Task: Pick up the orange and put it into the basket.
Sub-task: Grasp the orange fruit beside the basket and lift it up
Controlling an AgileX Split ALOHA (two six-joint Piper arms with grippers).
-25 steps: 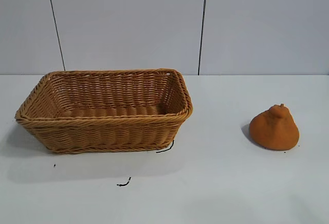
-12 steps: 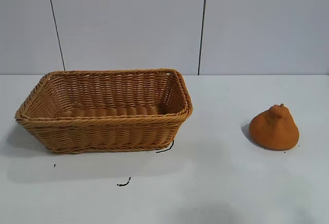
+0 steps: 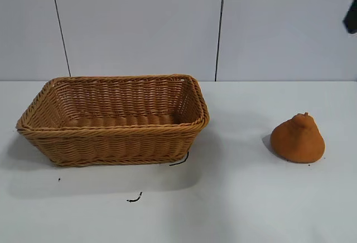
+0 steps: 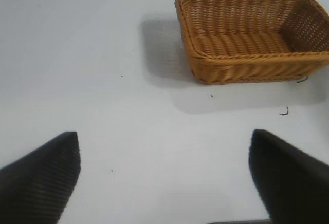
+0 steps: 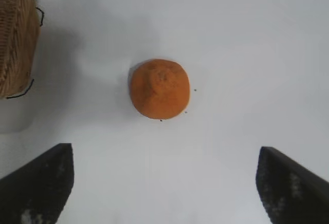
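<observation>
A plain white surface fills the foreground, with small black scribbled marks on it. Behind it stands a pale panelled wall with thin dark vertical seams.

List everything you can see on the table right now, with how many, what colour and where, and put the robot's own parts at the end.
orange: one, dull orange, upright on the table at the right, apart from the basket.
basket: one, tan-brown wicker, on the table at the left, nothing visible inside.
table: one, white, under everything.
black marks: a few small ones, on the table in front of the basket and at its front right corner.
wall: pale grey panels with dark seams, behind the table.
left gripper: one, black fingers spread open, over bare table with the basket farther off.
right gripper: one, black fingers spread open, above the orange, not touching it.
</observation>
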